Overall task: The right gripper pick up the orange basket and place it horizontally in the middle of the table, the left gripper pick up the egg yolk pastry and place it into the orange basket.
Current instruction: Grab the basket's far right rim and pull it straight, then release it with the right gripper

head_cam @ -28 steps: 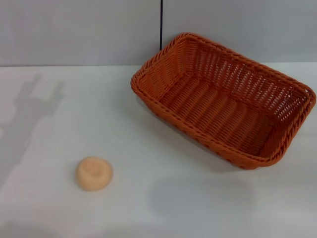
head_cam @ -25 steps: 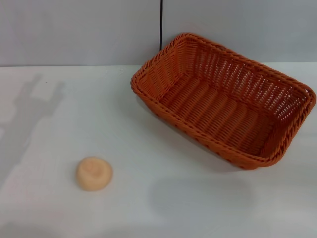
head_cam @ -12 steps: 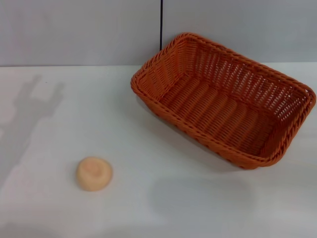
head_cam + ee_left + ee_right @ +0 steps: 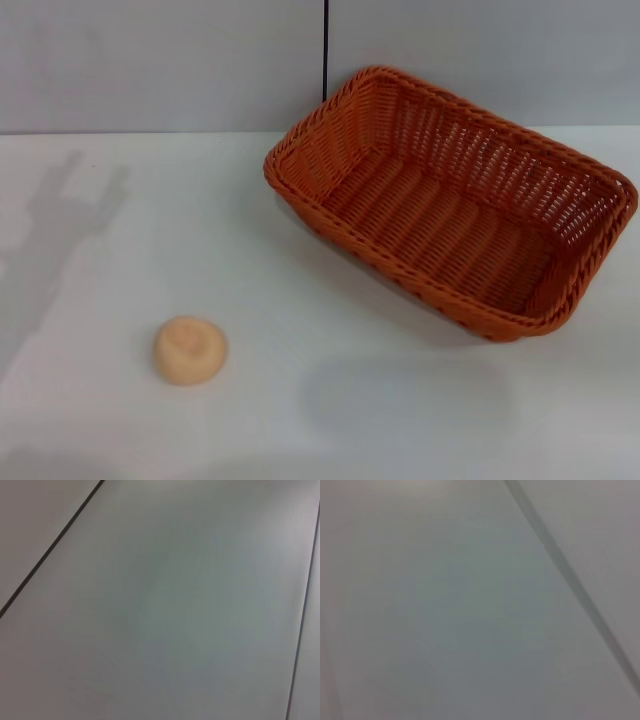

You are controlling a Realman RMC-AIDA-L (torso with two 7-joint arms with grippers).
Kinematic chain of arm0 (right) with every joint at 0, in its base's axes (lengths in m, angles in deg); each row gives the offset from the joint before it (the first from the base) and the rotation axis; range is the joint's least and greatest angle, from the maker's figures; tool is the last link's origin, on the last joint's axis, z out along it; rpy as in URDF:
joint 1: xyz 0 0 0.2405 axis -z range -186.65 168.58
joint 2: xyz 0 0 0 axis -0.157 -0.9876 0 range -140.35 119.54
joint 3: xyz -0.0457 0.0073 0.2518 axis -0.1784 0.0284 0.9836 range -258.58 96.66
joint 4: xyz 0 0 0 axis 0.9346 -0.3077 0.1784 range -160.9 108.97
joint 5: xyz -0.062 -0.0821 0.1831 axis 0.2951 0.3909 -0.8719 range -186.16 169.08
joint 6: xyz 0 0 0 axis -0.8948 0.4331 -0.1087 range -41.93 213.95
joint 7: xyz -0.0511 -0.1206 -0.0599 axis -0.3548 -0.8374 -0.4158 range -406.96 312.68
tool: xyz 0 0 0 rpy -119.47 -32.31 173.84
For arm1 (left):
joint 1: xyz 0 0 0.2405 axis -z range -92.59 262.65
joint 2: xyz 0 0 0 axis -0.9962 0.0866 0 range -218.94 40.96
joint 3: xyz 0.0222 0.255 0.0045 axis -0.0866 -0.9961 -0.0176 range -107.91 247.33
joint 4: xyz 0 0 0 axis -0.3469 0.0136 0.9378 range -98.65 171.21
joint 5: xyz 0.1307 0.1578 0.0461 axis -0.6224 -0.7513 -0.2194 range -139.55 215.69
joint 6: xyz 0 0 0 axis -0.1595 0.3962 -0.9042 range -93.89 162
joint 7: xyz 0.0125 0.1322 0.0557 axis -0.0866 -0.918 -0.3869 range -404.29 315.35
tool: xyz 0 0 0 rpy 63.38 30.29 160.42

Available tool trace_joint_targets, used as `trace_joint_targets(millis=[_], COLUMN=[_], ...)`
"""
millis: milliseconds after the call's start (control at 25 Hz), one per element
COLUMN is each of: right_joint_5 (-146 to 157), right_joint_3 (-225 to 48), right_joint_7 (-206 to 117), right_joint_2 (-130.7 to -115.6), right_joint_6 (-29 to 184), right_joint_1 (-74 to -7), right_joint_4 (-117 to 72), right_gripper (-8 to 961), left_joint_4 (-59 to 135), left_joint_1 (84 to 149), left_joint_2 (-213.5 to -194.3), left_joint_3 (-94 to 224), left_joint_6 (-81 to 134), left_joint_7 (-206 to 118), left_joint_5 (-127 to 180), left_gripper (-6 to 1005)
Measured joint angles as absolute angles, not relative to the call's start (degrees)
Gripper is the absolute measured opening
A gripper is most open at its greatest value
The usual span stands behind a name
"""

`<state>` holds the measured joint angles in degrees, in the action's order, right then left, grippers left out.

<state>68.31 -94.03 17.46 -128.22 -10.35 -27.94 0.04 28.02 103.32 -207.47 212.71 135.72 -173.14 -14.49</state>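
The orange basket (image 4: 450, 200) sits empty on the white table (image 4: 300, 300) at the back right, turned at an angle, its far corner close to the grey wall. The egg yolk pastry (image 4: 190, 349), a small round tan bun with a dimple, lies alone at the front left. Neither the left gripper nor the right gripper shows in any view. Both wrist views hold only plain grey panels with dark seams.
A dark vertical seam (image 4: 326, 50) runs down the grey wall behind the basket. An arm-shaped shadow (image 4: 70, 215) falls on the table's left side. Bare tabletop lies between pastry and basket.
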Motion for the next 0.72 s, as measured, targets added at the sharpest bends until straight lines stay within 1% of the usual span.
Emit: trace_joint_targets(millis=[120,240,360,400,520,640,720], right_joint_5=[69.04,73.81,82.36,84.48,92.94,100.44,104.62], right_joint_3=[-99.96,-104.13,-106.93,-107.42,-109.69,-111.17,-111.42], right_joint_7=[27.17,41.65,56.9,60.06,70.37,76.5,78.01], right_joint_2=[-126.99,-124.7,-122.01,-121.5,-119.0,-116.47,-115.15], right_joint_6=[-10.7,-10.8,-11.22,-11.37,-12.79,-15.59,-17.4], right_joint_1=[-26.86,-26.57,-27.6,-27.95,-30.24,-33.36,-35.89], right_joint_4=[9.5,19.99,31.11,33.27,40.73,43.83,44.1], right_gripper=[598,601,604,605,608,612,614], left_joint_4=[28.04,28.08,28.19,28.24,28.49,28.82,28.82], left_joint_1=[103.31,103.26,103.25,103.24,103.22,103.22,103.22], left_joint_2=[-207.47,-207.47,-207.47,-207.47,-207.47,-207.46,-207.46], left_joint_3=[212.71,212.71,212.71,212.71,212.61,212.45,212.45], left_joint_6=[135.69,135.69,135.71,135.72,135.78,135.81,135.81], left_joint_7=[-173.14,-173.14,-173.14,-173.14,-173.14,-173.14,-173.14], left_joint_5=[-14.49,-14.49,-14.49,-14.49,-14.49,-14.48,-14.48], left_gripper=[801,801,801,801,801,801,801])
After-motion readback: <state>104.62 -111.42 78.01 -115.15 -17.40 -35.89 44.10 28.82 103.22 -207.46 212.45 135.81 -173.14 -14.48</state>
